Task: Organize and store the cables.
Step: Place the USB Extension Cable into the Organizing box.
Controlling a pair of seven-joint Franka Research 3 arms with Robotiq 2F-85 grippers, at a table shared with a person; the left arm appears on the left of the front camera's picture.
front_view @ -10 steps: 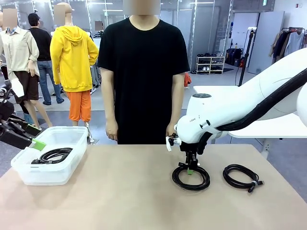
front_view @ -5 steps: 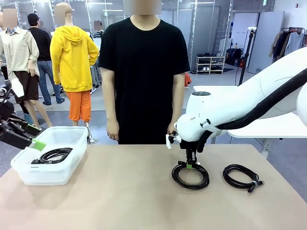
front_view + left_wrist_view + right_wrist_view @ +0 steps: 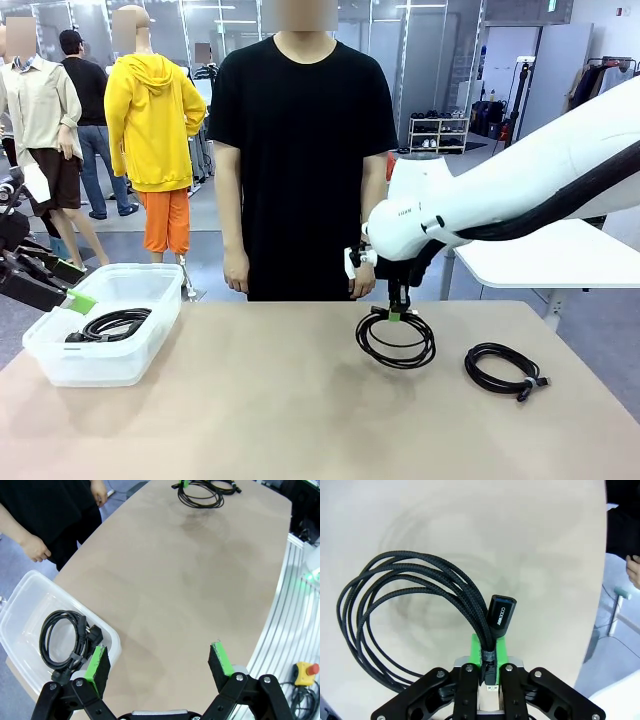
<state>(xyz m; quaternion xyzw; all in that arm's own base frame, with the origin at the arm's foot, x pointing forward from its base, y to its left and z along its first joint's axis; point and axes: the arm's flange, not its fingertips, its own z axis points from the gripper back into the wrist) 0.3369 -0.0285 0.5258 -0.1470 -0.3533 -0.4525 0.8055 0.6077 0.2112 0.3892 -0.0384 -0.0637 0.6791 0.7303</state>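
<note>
Front view: coil (image 3: 400,362) over bare tbl (image 3: 250,410)

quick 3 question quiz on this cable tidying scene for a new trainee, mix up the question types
1. True or false: the right gripper is shut on the braided cable coil.
2. Where does the stored coil lie? A in the clear bin; B on the floor; C on a chair.
3. Fill in: the front view shows ___ cable coils in all.
Key: 1 true. 2 A. 3 three: the held one, the stored one, and the loose coil lying on the table.
</note>
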